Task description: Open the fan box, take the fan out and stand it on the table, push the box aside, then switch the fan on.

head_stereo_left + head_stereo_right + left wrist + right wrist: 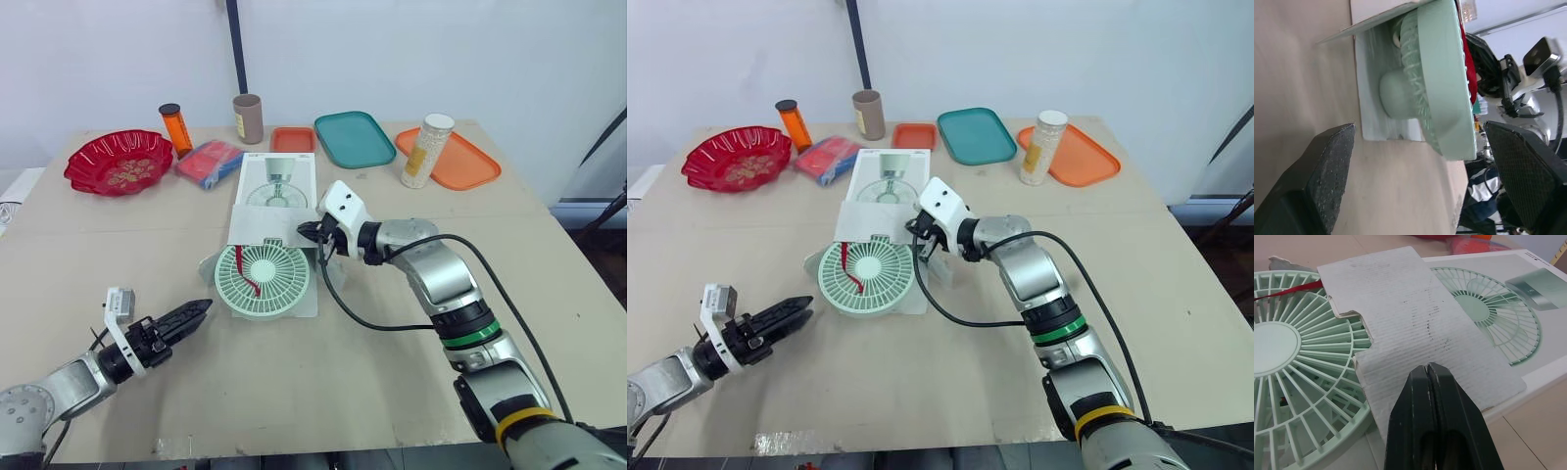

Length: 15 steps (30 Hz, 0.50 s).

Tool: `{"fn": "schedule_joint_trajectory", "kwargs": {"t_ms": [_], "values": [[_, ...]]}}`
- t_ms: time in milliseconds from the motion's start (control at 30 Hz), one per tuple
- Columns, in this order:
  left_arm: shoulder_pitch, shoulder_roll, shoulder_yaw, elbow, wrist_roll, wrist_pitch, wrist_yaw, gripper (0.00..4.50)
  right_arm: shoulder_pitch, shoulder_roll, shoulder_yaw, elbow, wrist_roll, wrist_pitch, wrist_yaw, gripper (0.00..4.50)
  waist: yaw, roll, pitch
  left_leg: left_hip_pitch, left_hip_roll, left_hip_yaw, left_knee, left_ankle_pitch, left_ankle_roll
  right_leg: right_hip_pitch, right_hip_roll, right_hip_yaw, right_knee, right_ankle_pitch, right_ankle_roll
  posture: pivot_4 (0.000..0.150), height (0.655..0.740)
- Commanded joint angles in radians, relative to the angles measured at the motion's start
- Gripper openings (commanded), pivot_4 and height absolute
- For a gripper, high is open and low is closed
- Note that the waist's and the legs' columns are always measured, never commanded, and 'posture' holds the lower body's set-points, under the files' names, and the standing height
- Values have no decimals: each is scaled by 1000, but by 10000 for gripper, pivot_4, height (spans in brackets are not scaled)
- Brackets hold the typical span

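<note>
finds the mint-green fan [263, 277] lying face up on the table [372, 392], poking out of the near end of the white fan box [277, 186]. shows the right gripper [306, 232] clenched on nothing, tips at the edge of the open cardboard flap [265, 228] above the fan. shows the left gripper [196, 313] released, fingers spread, low over the table, aimed at the fan but apart from it.

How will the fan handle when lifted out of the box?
Likely light and stiff: the fan looks like thin moulded plastic. Its round, flat head lies face up in the open box, so it shouldn't roll, but may tip once upright. Grille ribs might flex under jaws.
</note>
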Motion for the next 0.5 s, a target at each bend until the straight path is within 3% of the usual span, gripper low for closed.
{"fn": "schedule_joint_trajectory", "kwargs": {"t_ms": [33,500], "values": [[-24,2,23,-16,-23,35,-17,44497,2,2,-2,-24,-1,0,-5,0,0,0,0,0,0,0,0,0,0,0,0,0,0,0,0,1500,7400],[-233,-114,-21,37,-54,108,151,44497,14,6,-1,-38,-2,9,-21,0,0,0,0,0,0,0,1,0,-1,0,0,0,0,0,0,1500,7400]]}}
